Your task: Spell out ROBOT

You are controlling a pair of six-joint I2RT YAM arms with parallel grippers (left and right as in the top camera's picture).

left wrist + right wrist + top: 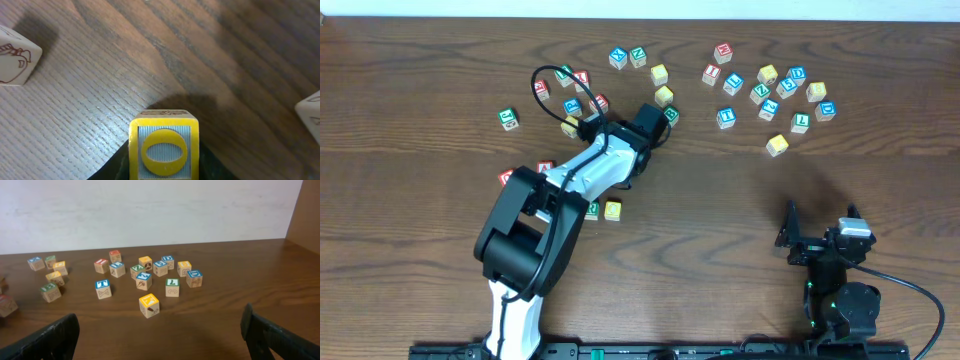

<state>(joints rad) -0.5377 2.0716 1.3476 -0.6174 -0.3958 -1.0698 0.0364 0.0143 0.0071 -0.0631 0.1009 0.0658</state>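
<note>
The left gripper is clamped on the yellow O cube. The green cube and its yellow neighbour lie at six o'clock from it. The right gripper gapes wide, well apart at four o'clock.

The left arm is reaching across the table toward scattered blocks. A green block and a yellow block are sitting side by side just beside that arm.
</note>
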